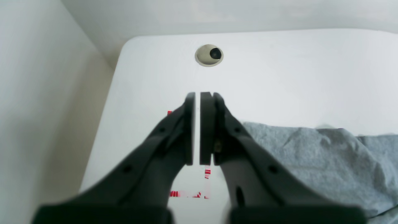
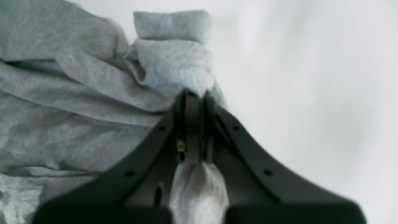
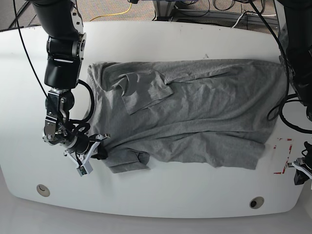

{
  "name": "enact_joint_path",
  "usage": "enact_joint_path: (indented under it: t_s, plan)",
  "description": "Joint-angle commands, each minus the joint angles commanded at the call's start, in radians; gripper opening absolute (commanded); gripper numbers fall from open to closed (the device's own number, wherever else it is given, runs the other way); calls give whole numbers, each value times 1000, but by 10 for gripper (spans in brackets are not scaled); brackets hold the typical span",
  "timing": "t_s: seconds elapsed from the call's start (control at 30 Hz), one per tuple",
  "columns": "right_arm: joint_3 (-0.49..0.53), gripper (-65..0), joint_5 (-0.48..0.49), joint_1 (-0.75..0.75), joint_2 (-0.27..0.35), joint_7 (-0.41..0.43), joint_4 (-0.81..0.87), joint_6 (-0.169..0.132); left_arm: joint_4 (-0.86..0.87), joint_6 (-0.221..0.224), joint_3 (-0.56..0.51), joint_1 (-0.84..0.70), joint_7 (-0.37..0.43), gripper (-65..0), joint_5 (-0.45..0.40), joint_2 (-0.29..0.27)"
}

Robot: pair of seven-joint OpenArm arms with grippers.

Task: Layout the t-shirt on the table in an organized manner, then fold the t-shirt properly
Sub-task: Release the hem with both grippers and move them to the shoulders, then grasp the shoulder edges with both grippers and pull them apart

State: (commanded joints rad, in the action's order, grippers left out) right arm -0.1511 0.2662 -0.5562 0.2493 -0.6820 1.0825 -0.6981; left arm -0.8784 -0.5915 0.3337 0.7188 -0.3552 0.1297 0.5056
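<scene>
The heather-grey t-shirt point(image 3: 195, 112) lies spread across the white table point(image 3: 170, 195), wrinkled, with one sleeve point(image 3: 146, 92) folded onto its body. My right gripper point(image 3: 102, 148) is at the shirt's lower left corner in the base view. In the right wrist view this gripper point(image 2: 197, 93) is shut on the t-shirt point(image 2: 77, 109), with a tuft of cloth showing between its fingers. My left gripper point(image 1: 197, 96) holds nothing, its jaws shut to a thin slit, just off the t-shirt's edge point(image 1: 326, 161). In the base view it point(image 3: 298, 171) sits at the far right.
Red tape marks point(image 3: 282, 156) lie under the left gripper, also seen as red tape point(image 1: 186, 194). One round hole point(image 1: 209, 55) is ahead of it near the table's rounded corner. Two holes point(image 3: 43, 189) point(image 3: 256, 201) sit by the front edge. Cables point(image 3: 195, 12) run behind the table.
</scene>
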Motion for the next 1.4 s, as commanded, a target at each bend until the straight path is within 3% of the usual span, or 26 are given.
enact_joint_path:
  t_s: [0.1,0.13,0.2,0.27,0.37,0.43,0.73,1.07,1.4]
  plan:
    - [0,-487,0,0,0,0,0,0,0,0,0,0,-5,-631,0,0]
    - [0,-396,0,0,0,0,0,25,0,-2,0,-2,-5,-599,3,0]
    - [0,-281,0,2,0,-3,5,56,0,-2,0,-6,-5,-532,3,2]
    - [0,-111,2,6,0,-6,34,82,-5,-2,2,-8,-9,-379,3,2]
    - [0,-19,8,51,6,-26,121,82,-9,-3,6,-12,-54,-229,6,2]
    - [0,-16,8,81,6,-51,207,82,-28,-5,8,-29,-81,-194,8,8]
    - [-2,-16,9,239,-5,-198,483,82,-253,-6,8,-232,-172,-203,89,29]
    - [-5,-16,9,440,-63,-222,628,82,-543,-6,8,-551,-273,-204,187,18]
    - [0,-16,8,574,-112,-222,738,82,-764,-6,8,-783,-333,-204,204,-64]
